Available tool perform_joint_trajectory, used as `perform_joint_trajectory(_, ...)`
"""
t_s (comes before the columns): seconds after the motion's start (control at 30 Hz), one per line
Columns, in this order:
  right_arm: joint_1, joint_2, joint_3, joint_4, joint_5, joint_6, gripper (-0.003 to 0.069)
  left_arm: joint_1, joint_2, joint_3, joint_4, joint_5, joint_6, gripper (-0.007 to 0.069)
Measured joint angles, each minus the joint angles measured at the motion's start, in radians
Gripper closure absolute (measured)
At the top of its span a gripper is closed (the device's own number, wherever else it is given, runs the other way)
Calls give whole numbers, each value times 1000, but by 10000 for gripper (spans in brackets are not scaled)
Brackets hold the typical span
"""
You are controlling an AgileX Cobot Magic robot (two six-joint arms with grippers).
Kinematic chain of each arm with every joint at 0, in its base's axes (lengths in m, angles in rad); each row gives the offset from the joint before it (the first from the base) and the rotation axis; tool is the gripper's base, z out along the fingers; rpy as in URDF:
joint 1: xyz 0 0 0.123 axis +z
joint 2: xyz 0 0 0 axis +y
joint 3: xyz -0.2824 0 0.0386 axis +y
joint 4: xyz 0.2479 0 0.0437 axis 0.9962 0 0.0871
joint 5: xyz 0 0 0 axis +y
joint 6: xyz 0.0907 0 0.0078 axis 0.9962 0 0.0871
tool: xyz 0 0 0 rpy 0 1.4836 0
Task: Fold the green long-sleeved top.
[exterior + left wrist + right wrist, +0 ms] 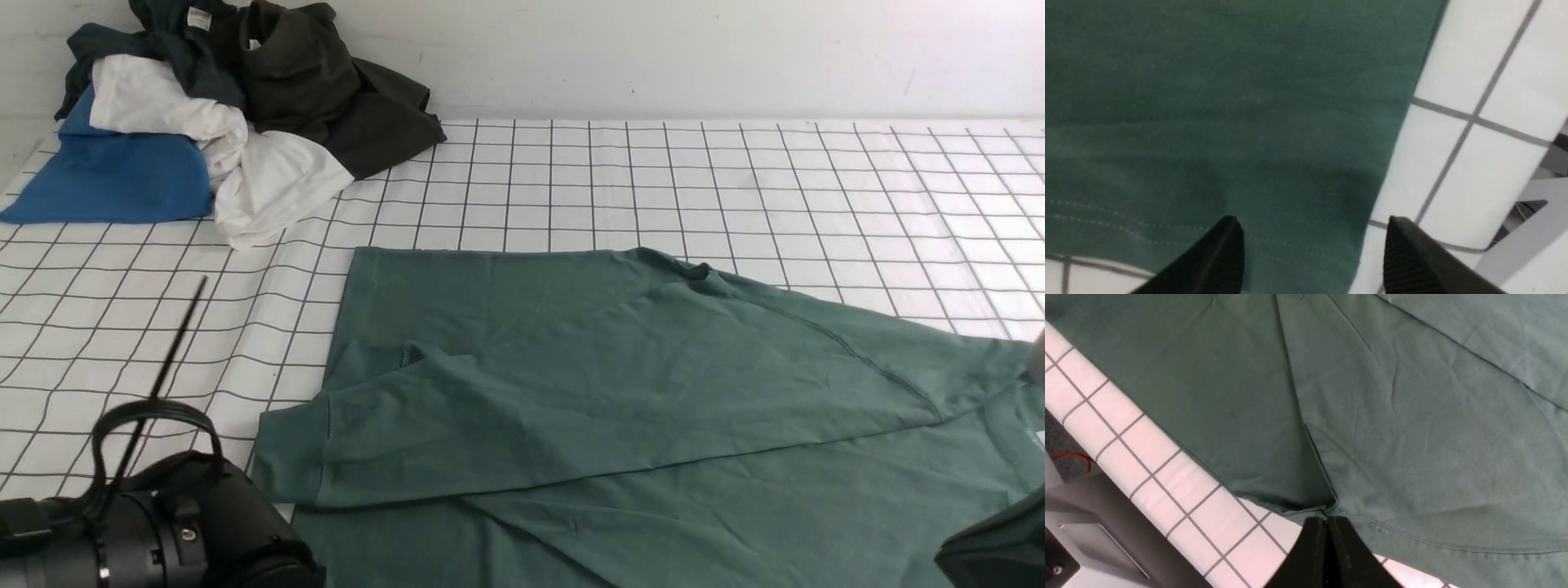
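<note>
Closest in, the left wrist view shows the left jaws wide apart with nothing between them. Their black fingertips (1224, 249) hang over the green top (1208, 102), one above its stitched hem. The other is past the cloth's side edge, over the white gridded worktop (1474, 163).

The right wrist view shows the right jaws pressed together and pinching the top's hem, where a fold gathers to a point at their tips. Creases fan away from them across the cloth.

Neither wrist view takes in the whole garment; the front view shows more of it. There the top lies spread over the near half of the worktop, with a sleeve (571, 408) laid across the body. That view hides the left jaws, showing only the left arm (163, 531) and a dark piece of the right jaws (996, 547). Far beyond the left jaws, at the back corner, sits a pile of clothes (220, 106) in blue, white and dark cloth.
</note>
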Motion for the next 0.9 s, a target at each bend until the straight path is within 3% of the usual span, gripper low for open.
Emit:
perform_joint_trajectory(0.27, 1, -2, 0, -5, 0, 1, 673, -1, 86, -7, 9, -21, 0, 216)
perform_joint_trajectory(0.3, 1, -4, 0, -5, 0, 1, 673, -1, 92, -13, 19, -20, -8, 263)
perform_joint_trajectory(0.33, 1, -4, 0, -5, 0, 1, 673, -1, 93, -13, 20, -20, -10, 263)
perform_joint_trajectory(0.5, 1, -8, 0, -7, 0, 1, 673, -1, 95, -26, 31, -13, -51, 525)
perform_joint_trajectory(0.6, 1, -9, 0, -10, 0, 1, 673, -1, 105, -54, 30, 26, -62, 610)
perform_joint_trajectory(0.77, 1, -9, 0, -43, 0, 1, 673, -1, 56, -142, 90, 143, -101, 629)
perform_joint_trajectory(0.9, 1, -9, 0, -73, 1, -15, 662, -1, -123, -186, 206, 253, -136, 629)
